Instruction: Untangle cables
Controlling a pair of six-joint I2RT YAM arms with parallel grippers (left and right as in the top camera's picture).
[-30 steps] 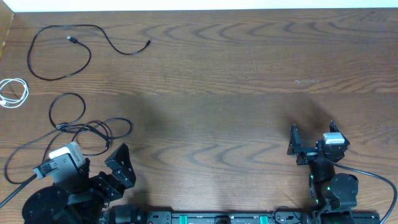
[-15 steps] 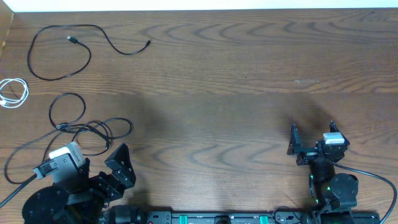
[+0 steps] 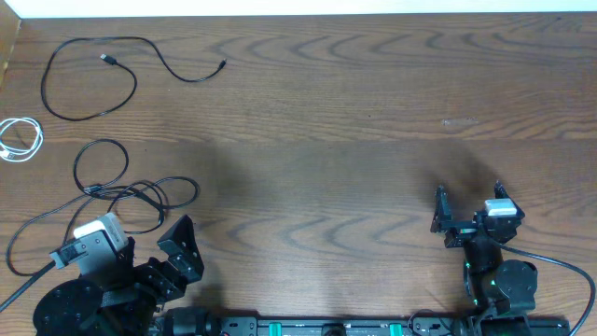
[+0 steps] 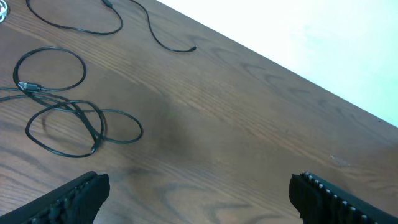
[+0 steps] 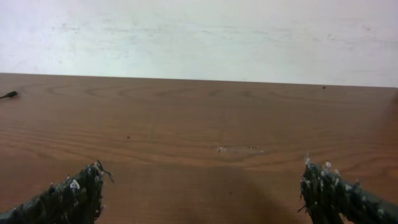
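Nothing has shifted over the last second: the left gripper [image 4: 199,190] rests with its jaws spread wide and empty, and so does the right gripper [image 3: 469,210], far off to its right. Just beyond the left gripper a black cable [image 3: 121,191] lies in overlapping loops (all its own, it seems). The white cable [image 3: 20,140] lies further left and the second black cable [image 3: 89,79] well beyond. All three lie apart, so the untangling looks finished.

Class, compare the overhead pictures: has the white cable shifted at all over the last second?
No. The white cable lies coiled in the same spot by the table's left edge in every overhead picture.
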